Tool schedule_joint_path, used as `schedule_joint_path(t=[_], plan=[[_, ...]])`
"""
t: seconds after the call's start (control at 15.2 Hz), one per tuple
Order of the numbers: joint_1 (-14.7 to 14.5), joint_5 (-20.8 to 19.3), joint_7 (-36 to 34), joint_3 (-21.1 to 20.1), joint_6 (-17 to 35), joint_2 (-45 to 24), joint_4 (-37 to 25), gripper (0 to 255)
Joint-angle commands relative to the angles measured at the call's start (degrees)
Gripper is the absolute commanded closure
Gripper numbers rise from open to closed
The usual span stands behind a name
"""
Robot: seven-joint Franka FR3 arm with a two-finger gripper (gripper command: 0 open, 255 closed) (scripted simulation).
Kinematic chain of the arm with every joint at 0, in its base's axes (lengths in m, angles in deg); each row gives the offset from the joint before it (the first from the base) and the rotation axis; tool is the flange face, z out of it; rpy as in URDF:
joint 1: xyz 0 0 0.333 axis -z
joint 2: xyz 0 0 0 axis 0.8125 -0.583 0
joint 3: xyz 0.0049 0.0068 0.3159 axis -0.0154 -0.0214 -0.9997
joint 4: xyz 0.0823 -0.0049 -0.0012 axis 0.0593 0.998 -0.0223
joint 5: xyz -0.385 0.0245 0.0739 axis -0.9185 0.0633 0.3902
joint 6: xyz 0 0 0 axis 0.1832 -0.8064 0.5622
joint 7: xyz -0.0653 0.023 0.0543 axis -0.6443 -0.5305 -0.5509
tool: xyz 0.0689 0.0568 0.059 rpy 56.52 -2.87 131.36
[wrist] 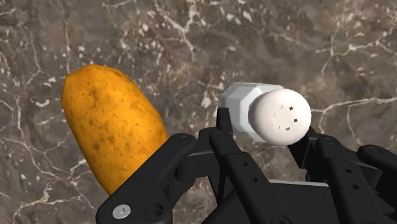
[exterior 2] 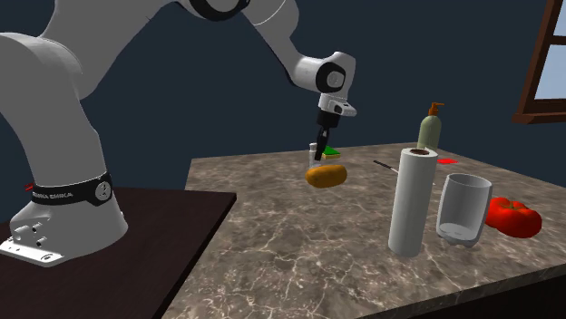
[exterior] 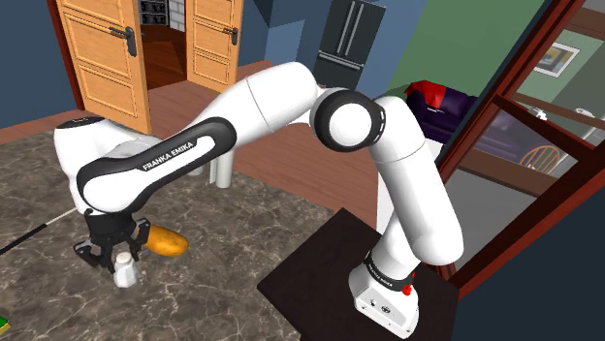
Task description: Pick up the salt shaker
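White and faceted, your salt shaker [wrist: 245, 105] sits between the two black fingers [wrist: 222, 130] of the gripper [wrist: 267, 135]. They clasp it: one finger lies against its body and the other tucks in under the rim of the round cap. Its long axis runs upright, nearly in line with the fingers. The holed cap points up at the hand and the base points down at the marble counter [wrist: 191, 38]. Whether the base touches the counter or hangs just above it, you cannot tell. An orange-brown potato [wrist: 111, 127] lies just beside the shaker but apart from it, its own long axis flat along the stone. In the second exterior view both are near the counter's far edge, toward the end nearer the dark stand [exterior 2: 136, 236]. A paper towel roll [exterior 2: 413, 199], a clear glass [exterior 2: 463, 208] and a red tomato [exterior 2: 513, 217] are grouped well apart from them, closer to the near edge, with a pump bottle [exterior 2: 429, 130] behind them.
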Motion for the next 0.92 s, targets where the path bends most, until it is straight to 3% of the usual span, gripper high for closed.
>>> schedule_joint_path(t=[0.0, 0.86], plan=[[0.17, 0.21, 0.05, -0.18, -1.02, 0.8, -0.22, 255], [0.83, 1.43, -0.08, -1.25, -6.72, 5.43, -1.42, 255]])
